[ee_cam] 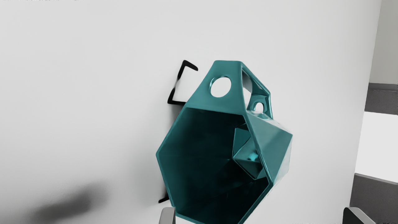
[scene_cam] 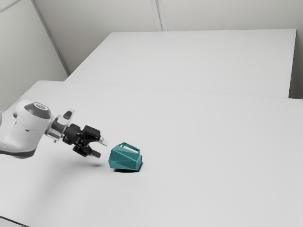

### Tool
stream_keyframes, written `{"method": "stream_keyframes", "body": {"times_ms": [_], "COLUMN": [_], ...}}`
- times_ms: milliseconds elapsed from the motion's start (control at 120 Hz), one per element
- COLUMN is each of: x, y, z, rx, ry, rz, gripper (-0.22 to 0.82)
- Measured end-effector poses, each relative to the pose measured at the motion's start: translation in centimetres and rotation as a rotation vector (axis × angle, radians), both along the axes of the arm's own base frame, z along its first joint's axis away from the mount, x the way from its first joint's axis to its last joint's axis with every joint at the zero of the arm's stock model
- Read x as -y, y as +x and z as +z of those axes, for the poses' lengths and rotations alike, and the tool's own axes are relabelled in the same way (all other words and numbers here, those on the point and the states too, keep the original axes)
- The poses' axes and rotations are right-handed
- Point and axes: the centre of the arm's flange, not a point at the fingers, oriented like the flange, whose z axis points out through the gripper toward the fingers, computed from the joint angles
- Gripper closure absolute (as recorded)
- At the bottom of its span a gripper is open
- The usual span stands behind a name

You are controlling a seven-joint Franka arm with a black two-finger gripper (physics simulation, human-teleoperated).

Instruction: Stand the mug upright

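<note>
A teal, many-sided mug (scene_cam: pixel 125 159) lies on its side on the table (scene_cam: pixel 203 156), not upright. Clock directions are read in the exterior view, with the mug at the centre of the dial.

The long axis lies nearly level, running roughly from 9 to 3 o'clock. The mouth (ee_cam: pixel 199 161) opens sideways toward the gripper (scene_cam: pixel 102 148), and in the wrist view one looks straight into the dark inside. The base (scene_cam: pixel 140 163) is at the 3 o'clock end. The handle (ee_cam: pixel 228 67) is uppermost, at 12 to 1 o'clock, with two round holes visible in it.

The gripper is at 10 o'clock, near the mouth, holding nothing. Its two fingers (ee_cam: pixel 168 216) are spread wide. In the wrist view the mug is ahead of them, off-centre: one finger lines up with an edge of the mouth, and more room lies between the mug and the other finger. The arm (scene_cam: pixel 33 125) reaches in from 10 o'clock.

The table runs on well past the mug from 1 round to 6 o'clock. Its far edge crosses at 12 o'clock, well apart from the mug. Beyond that edge is a second pale surface (scene_cam: pixel 203 61), with a wall (scene_cam: pixel 90 14) behind.

Counted: one mug with one handle, one arm, one gripper, two fingers and two broad pale surfaces, the table included.
</note>
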Motion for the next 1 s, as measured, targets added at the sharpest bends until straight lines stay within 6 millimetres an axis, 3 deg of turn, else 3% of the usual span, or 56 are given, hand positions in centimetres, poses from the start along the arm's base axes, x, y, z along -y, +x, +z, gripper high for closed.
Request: {"method": "stream_keyframes", "body": {"times_ms": [342, 775, 883, 1000], "x": [2.2, 7.3, 8.4, 8.8], "y": [0.3, 1.5, 1.6, 1.6], "z": [-0.4, -1.8, -2.3, -2.3], "rx": [0.059, 0.080, 0.077, 0.082], "ry": [-0.016, -0.037, -0.041, -0.043], "rz": [-0.026, -0.079, -0.096, -0.104], "gripper": [0.02, 0.06, 0.15, 0.36]}}
